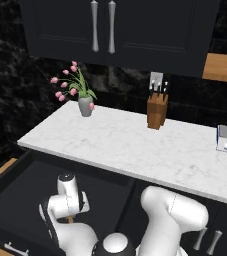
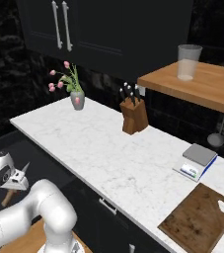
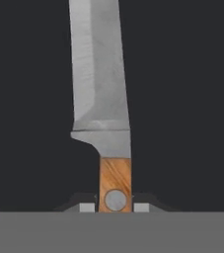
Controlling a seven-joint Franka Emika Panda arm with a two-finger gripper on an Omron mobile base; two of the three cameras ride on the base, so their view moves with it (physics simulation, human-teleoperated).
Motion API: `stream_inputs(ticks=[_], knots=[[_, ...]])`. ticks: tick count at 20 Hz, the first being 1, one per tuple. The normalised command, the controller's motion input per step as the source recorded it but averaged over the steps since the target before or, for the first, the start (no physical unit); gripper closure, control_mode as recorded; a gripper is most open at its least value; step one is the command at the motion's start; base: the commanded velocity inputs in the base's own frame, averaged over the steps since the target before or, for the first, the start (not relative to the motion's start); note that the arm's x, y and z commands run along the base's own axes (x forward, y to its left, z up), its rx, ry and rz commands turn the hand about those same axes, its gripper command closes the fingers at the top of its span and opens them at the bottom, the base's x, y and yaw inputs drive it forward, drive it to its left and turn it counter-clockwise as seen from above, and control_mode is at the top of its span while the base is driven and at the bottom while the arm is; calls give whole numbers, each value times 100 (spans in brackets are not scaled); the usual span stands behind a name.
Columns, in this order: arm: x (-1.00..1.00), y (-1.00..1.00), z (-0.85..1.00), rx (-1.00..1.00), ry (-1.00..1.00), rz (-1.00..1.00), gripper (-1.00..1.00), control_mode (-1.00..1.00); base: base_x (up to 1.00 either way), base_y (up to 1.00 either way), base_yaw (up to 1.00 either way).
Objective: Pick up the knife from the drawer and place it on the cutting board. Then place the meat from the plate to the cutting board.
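Note:
The knife [image 3: 99, 74] lies on the black floor of the open drawer [image 1: 15, 197]. Its silver blade runs up the hand view from its wooden handle [image 3: 115, 175]. My gripper [image 3: 114, 207] is shut on that handle, one fingertip on each side by the rivet. In the left base view the gripper [image 1: 71, 216] reaches down into the drawer below the counter's front edge, with a bit of brown handle under it. From the right base view I see the knife handle [image 2: 7, 197] below the hand. The cutting board [image 2: 197, 217] lies far right on the counter. The meat is out of view.
The white marble counter [image 1: 135, 145] overhangs the back of the drawer. On it stand a vase of pink flowers [image 1: 85, 105], a wooden knife block [image 1: 156, 111] and a small scale [image 2: 197, 160]. A glass [image 2: 188, 62] stands on a wooden shelf.

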Motion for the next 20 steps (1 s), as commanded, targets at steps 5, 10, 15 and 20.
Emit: stream_inputs(ticks=[5,10,15,20], knots=[[-30,75,31,0,1,0,100,-100,0,0,0],[-34,15,100,0,-1,0,100,-100,0,0,0],[-19,-30,100,0,-7,-1,100,-100,0,0,0],[-36,-68,100,0,-14,-5,100,-100,0,0,0]])
